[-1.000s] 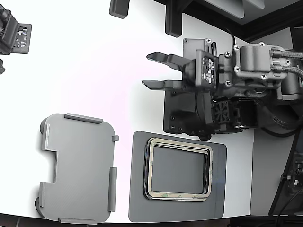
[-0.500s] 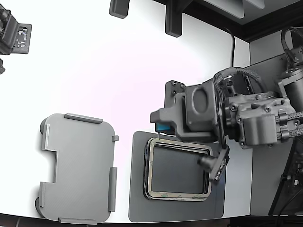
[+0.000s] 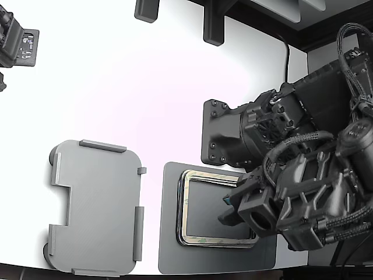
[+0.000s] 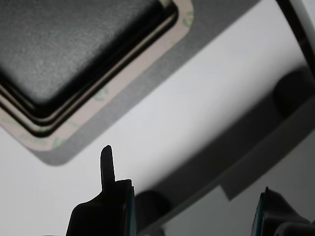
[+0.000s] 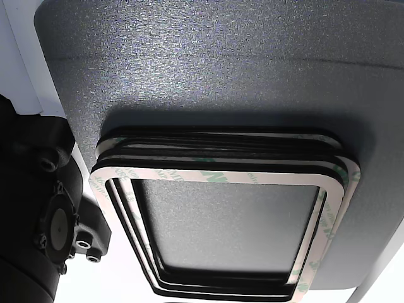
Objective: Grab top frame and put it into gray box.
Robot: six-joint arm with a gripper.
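Exterior view, from its left to its right: the gray box (image 3: 96, 207) lies on the white table (image 3: 128, 87) at about 8 o'clock of the picture, nothing inside it. Just beside it, at 5 o'clock, a darker mat (image 3: 170, 251) carries a stack of frames, and the top frame (image 3: 183, 216) sits uppermost, its pale rim marked with greenish smudges. The arm (image 3: 315, 192) fills the 3 to 4 o'clock area, and its gripper (image 3: 233, 211) hangs over that end of the stack, covering part of the rim.

In the wrist view two dark fingertips (image 4: 106, 164) stand well apart with the gray box's edge showing between them, so the jaws are spread and hold nothing; the top frame (image 4: 78, 115) lies at 10 o'clock from them.

The other view shows the top frame (image 5: 218, 178) close up on several dark-edged ones; faint green printing runs along its rim, too blurred to read.
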